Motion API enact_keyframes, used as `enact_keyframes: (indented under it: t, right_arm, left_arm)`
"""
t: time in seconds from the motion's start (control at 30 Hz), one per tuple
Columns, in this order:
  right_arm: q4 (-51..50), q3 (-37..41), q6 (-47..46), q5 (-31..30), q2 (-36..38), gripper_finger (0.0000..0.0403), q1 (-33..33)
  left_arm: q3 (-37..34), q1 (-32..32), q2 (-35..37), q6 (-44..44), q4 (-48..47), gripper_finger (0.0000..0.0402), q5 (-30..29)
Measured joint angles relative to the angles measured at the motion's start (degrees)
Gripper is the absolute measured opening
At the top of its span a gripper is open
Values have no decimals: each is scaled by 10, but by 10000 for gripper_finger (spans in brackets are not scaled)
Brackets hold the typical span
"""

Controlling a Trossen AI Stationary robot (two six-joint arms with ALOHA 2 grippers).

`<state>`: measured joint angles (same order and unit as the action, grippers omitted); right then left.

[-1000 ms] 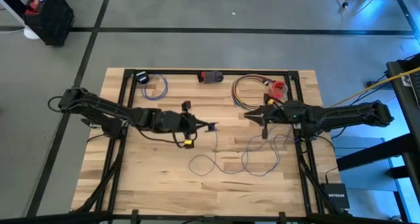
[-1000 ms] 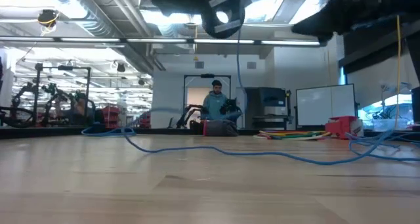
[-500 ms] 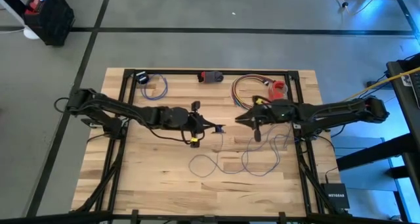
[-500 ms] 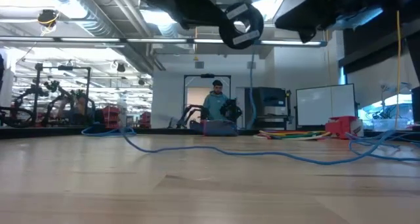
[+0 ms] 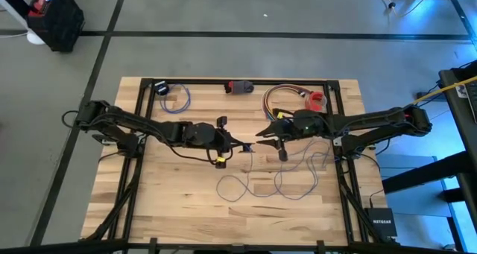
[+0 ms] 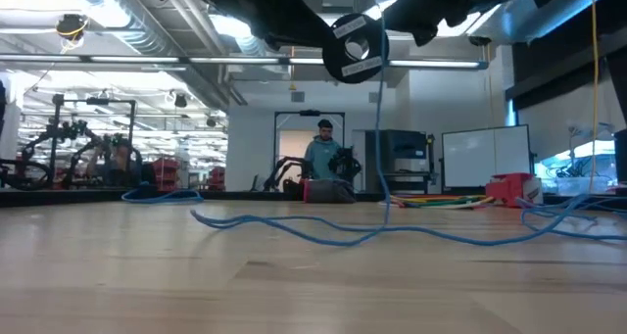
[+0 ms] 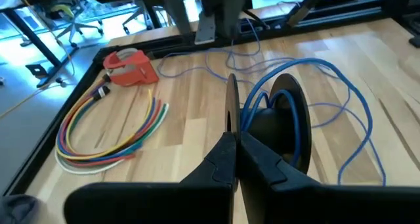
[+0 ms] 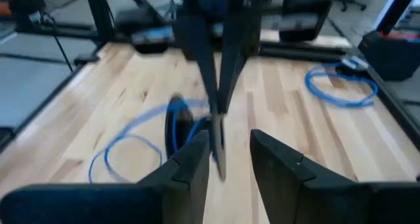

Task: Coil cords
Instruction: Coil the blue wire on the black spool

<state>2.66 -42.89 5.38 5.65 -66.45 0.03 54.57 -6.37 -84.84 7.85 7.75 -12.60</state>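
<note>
The cord (image 5: pixel 287 181) is a long thin wire lying in loose loops on the wooden table (image 5: pixel 171 202), right of the middle. One end is wound on a black round spool (image 6: pixel 355 48), which hangs over the table's middle. A strand (image 6: pixel 378 128) drops from the spool to the table. My left gripper (image 5: pixel 244 145) reaches in from the left and is shut on the spool (image 7: pixel 279 129). My right gripper (image 5: pixel 262 132) faces it from the right, open (image 8: pixel 230 152), its fingertips close to the spool and to the left fingertips, with nothing seen gripped. My left gripper pinches the spool's thin flat flange (image 7: pixel 231 109), seen edge-on, between its two fingertips. The fingers come nearly level from the table's left, tipped a little down. The spool is lifted clear of the table, and the cord hangs slack below it.
A bundle of coloured wires (image 5: pixel 279 99) with a red clip (image 5: pixel 317 101) lies at the far right. A dark red-and-black object (image 5: pixel 238 86) and a small coiled cord (image 5: pixel 173 94) lie along the far edge. The black frame rails (image 5: pixel 141 120) border the table.
My right gripper has moved toward the table's left, up to the spool. My left gripper moved a little toward the right and down with the spool, then kept still. The strand hanging from the spool now reaches the table farther right.
</note>
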Motion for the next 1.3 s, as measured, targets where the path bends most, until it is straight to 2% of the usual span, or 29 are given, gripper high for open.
enact_keyframes:
  t: [0.27, 0.4, 0.6, 0.7, 0.83, 1.0, 1.1, 1.3]
  right_arm:
    - [-25, 0, -10, 21, -2, 117, 0]
    - [-81, 0, -58, 22, 15, 117, 2]
    - [-125, 0, -146, 23, 45, 117, 66]
    - [-121, 5, -181, -34, 41, 117, 129]
    - [-86, 30, -192, -167, 2, 117, 205]
    - [25, 55, -206, -337, -74, 117, 268]
    - [109, 55, -202, -382, -125, 117, 283]
    - [242, 55, -195, -419, -195, 117, 276]
  left_arm:
    - [0, 4, 0, 6, 17, 0, 0]
    - [0, 6, 0, 6, 17, 0, -1]
    - [0, 5, 2, -11, 17, 0, -2]
    - [0, 4, 2, -23, 14, 0, -18]
    - [0, 4, 2, -36, 16, 0, -31]
    - [0, 4, 2, -53, 21, 0, -35]
    - [1, 4, 2, -58, 23, 0, -41]
    - [1, 4, 2, -59, 23, 0, -42]
